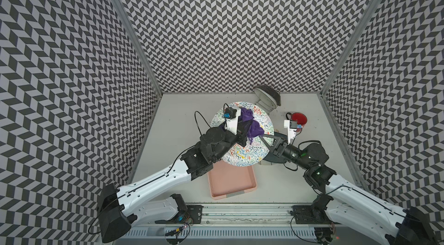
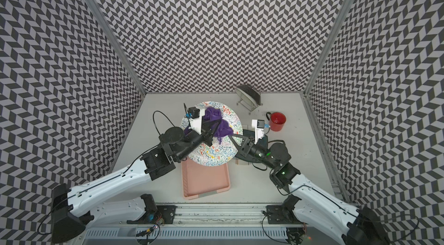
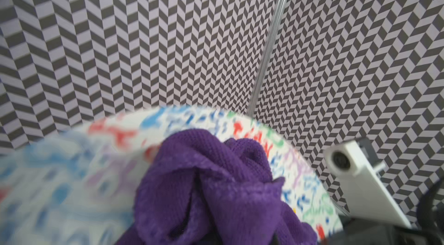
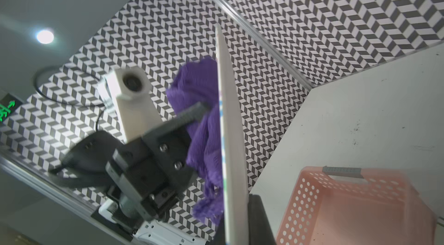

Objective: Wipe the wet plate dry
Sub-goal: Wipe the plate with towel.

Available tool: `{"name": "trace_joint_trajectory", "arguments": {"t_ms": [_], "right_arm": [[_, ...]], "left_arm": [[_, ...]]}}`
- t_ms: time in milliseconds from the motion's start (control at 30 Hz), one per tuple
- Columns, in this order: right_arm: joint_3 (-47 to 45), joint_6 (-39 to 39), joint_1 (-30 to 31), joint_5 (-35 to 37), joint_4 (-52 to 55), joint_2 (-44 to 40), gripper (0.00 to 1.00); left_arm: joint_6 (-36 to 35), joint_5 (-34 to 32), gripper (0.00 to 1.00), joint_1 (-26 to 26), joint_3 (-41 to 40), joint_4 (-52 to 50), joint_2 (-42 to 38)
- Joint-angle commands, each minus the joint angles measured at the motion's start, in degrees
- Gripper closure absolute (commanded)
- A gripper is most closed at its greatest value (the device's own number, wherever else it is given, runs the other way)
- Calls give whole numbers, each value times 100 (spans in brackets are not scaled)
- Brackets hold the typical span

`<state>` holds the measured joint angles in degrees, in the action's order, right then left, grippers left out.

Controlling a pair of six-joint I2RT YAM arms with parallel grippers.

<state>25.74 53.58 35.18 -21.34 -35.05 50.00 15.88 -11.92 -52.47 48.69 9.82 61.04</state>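
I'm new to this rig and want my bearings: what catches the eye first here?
A squiggle-patterned plate is held up off the table, its rim in the right gripper. The left gripper presses a purple cloth against its face. Beneath its near edge lies a pink basket; a red mug stands further right.

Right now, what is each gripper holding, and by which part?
Right gripper clamps the patterned plate by its rim, tilted steeply. Left gripper pinches the bunched purple cloth mid-fold, against the plate's face.
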Motion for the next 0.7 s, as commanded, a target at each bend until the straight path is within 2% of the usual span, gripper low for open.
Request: {"name": "trace_joint_trajectory", "arguments": {"t_ms": [0,133,200,333,400,467,533,667], "right_arm": [[390,850,-582,-870,-2851,-433,100],[178,1292,-768,-963,-3324,-546,100],[76,1547,-802,-984,-3650,-583,100],[-57,2090,-950,-1014,-4173,-650,100],[-64,2219,-957,-1154,-4363,-580,100],[-137,2405,-952,-1223,-4648,-450,100],[-220,2609,-956,-1263,-5006,-279,100],[153,2591,-871,-1972,-4946,169,100]], "left_arm": [[619,216,100,838,-662,-549,-430],[878,1010,100,1104,-1168,-321,-982],[1378,1809,100,1444,-1350,80,-1333],[3370,3995,100,2751,-1797,2221,-1963],[4316,4718,100,3164,-1818,3204,-1939],[5087,5098,100,3270,-1820,4167,-1793],[5750,5214,100,3265,-1845,5058,-1576],[7026,5272,100,3148,-1826,6861,-1104]]}}
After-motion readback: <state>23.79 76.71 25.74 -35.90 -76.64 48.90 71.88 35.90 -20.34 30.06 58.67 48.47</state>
